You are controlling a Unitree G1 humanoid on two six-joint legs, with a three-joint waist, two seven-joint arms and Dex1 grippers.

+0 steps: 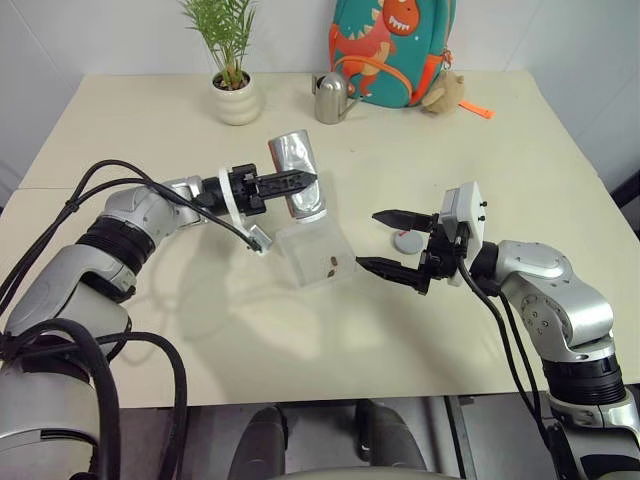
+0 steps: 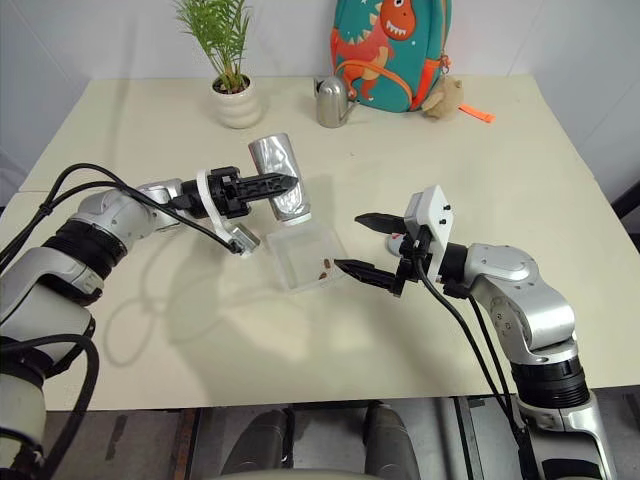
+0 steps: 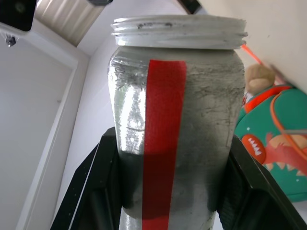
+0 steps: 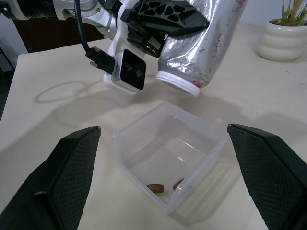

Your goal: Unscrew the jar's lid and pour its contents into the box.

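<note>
Currently the pouring step is in hand: the left hand (image 1: 300, 183) grips the uncapped jar (image 1: 298, 173) tipped over the box (image 1: 315, 254), where brown contents (image 1: 332, 265) lie, the right hand (image 1: 393, 241) waits open near the lid (image 1: 407, 241), and next the jar needs righting.

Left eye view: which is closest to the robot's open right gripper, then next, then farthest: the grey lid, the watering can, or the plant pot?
From the right gripper:
1. The lid, on the table just behind its fingers.
2. The watering can, at the table's far edge, beside the backpack.
3. The plant pot, farther left along that far edge.
</note>
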